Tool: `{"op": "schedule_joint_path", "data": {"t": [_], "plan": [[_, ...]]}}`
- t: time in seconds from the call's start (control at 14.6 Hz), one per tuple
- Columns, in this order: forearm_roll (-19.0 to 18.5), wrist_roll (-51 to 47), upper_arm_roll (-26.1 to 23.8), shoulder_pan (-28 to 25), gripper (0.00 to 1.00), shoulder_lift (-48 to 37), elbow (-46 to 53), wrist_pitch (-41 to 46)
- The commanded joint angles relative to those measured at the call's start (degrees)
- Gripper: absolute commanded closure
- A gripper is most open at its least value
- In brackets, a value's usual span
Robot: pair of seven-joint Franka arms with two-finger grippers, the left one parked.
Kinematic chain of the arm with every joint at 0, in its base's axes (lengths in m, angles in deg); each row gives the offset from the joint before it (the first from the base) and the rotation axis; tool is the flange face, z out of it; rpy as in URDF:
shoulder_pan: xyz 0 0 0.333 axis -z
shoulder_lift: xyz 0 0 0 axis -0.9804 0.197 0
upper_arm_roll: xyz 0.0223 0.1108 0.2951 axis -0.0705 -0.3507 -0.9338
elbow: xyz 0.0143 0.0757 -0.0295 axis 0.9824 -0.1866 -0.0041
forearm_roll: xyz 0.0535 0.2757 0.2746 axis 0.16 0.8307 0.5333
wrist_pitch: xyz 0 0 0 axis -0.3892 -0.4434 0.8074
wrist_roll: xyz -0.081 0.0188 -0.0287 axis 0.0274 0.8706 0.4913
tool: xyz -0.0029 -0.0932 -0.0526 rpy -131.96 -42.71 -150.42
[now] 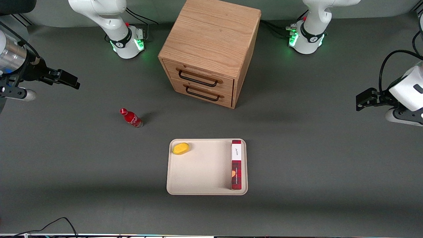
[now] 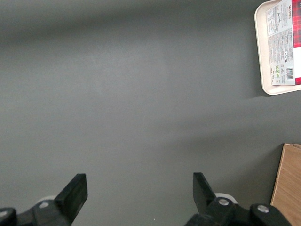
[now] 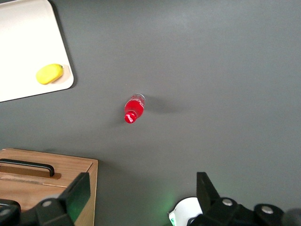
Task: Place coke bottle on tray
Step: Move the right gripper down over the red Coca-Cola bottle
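The coke bottle (image 1: 131, 118), small and red with a red cap, stands upright on the grey table. It is beside the tray toward the working arm's end and a little farther from the front camera. It also shows in the right wrist view (image 3: 133, 109). The cream tray (image 1: 205, 172) lies nearer the front camera than the wooden cabinet and shows in the right wrist view too (image 3: 28, 42). My right gripper (image 1: 73, 84) hangs high above the table at the working arm's end, well apart from the bottle. Its fingers (image 3: 77, 193) are wide open and empty.
A yellow lemon-like object (image 1: 181, 148) and a long red plaid box (image 1: 236, 164) lie on the tray. The wooden cabinet (image 1: 211, 49) with two black-handled drawers stands mid-table. The right arm's base (image 1: 127, 44) is beside it.
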Motion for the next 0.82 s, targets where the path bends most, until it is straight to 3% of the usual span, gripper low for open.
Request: {"op": "schedule_joint_path", "data": {"t": [0.0,0.41,0.75], "plan": [[0.9,-0.3,0.2,-0.2,0.00,0.5,2.4,3.1],[1.5,-0.7,-0.8,-1.9,0.00,1.6,-1.3,2.9],[1.9,-3.0,-1.5,-2.1,0.00,0.0,-26.9,-25.3]]}}
